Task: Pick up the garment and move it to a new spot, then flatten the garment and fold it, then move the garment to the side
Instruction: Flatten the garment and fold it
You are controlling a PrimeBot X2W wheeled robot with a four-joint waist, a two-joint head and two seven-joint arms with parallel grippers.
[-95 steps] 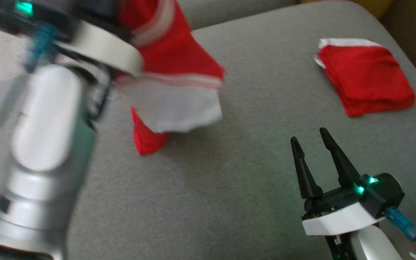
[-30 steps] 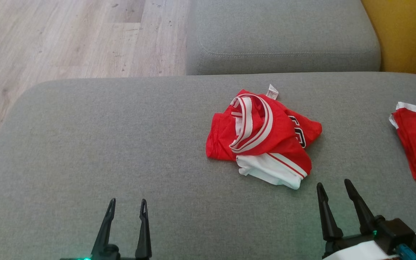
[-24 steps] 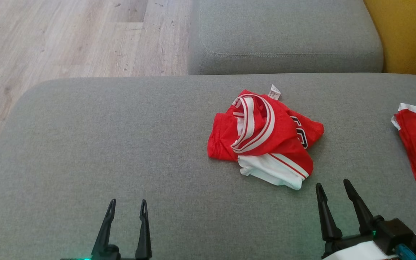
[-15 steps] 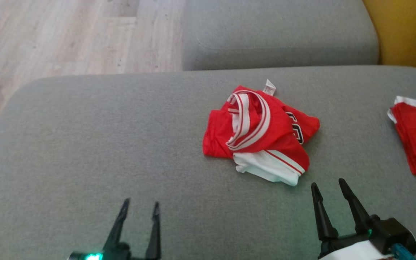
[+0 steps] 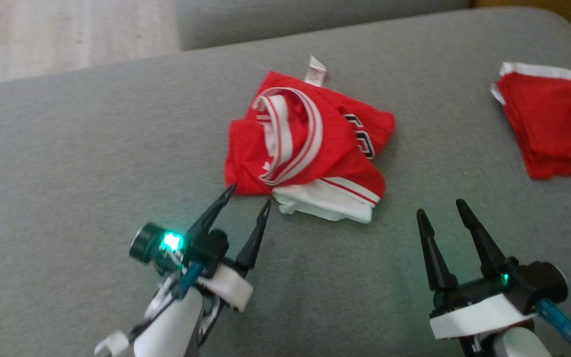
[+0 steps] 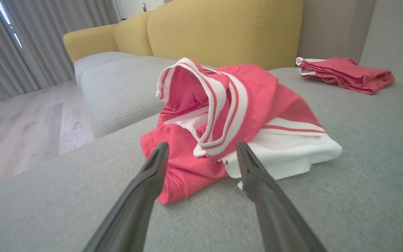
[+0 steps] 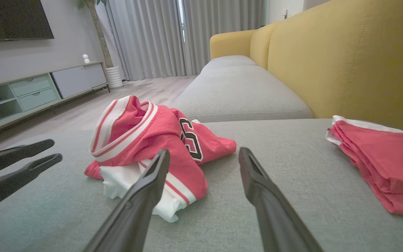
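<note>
Grey cushion: bearing everything | garment: lying crumpled mid-cushion | left gripper: hovering wide-jawed, empty, tips at its near edge; you are aiming to pinch low, one layer only | right gripper: hanging wide-jawed, empty, near the white sleeve

Blk tapered jaws, white cuffs, green LEDs, blue plugs.

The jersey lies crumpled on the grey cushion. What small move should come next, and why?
Probably ease the left tool forward and close it on the near red edge of the jersey. The jersey is bunched, not flat; the left tool is open, tips just at that edge, while the open right tool stands apart from it.
</note>
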